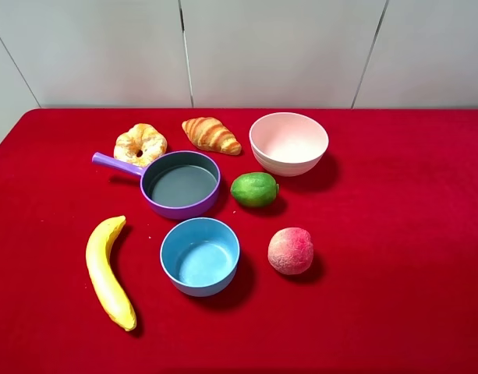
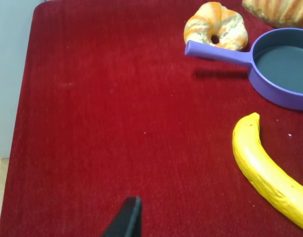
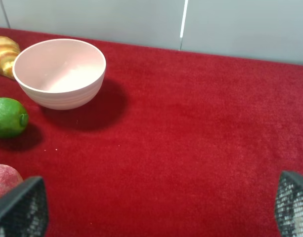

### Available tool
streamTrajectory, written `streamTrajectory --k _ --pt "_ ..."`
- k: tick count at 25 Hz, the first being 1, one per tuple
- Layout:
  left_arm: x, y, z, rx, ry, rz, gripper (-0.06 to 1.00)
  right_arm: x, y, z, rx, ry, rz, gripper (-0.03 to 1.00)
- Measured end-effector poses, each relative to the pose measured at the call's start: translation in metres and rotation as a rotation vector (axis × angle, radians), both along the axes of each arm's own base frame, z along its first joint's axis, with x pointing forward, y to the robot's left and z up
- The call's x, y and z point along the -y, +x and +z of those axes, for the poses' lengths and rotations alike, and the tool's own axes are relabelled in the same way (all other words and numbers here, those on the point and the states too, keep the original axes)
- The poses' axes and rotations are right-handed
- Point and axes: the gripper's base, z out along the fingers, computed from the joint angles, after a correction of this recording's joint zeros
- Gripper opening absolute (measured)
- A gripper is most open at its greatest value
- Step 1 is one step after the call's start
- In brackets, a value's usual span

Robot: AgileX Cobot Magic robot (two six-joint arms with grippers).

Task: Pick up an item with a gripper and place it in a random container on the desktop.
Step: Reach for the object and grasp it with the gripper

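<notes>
Peach (image 1: 291, 251), round and matte, pinkish-red with pale yellow mottling, sits alone on the red cloth desktop (image 1: 402, 257), slightly right of the middle and toward the front edge. Well away from it hangs the right gripper (image 3: 156, 212), its textured black fingertips (image 3: 22, 207) spread wide and holding nothing. Only one black finger shows of the left gripper (image 2: 126, 219), so I cannot tell whether it is open or closed. Toward the back edge lie a smooth green lime (image 1: 254, 189) and a pink bowl (image 1: 288, 165). Leftward stand a blue bowl (image 1: 200, 288) and the shallow purple pan (image 1: 180, 212), grey inside.
</notes>
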Motion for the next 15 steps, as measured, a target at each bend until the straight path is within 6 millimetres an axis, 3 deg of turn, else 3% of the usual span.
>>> streamTrajectory --k 15 --pt "0.0000 0.0000 0.0000 0.000 0.000 0.000 0.99 0.0000 0.0000 0.0000 0.000 0.000 0.000 0.69"
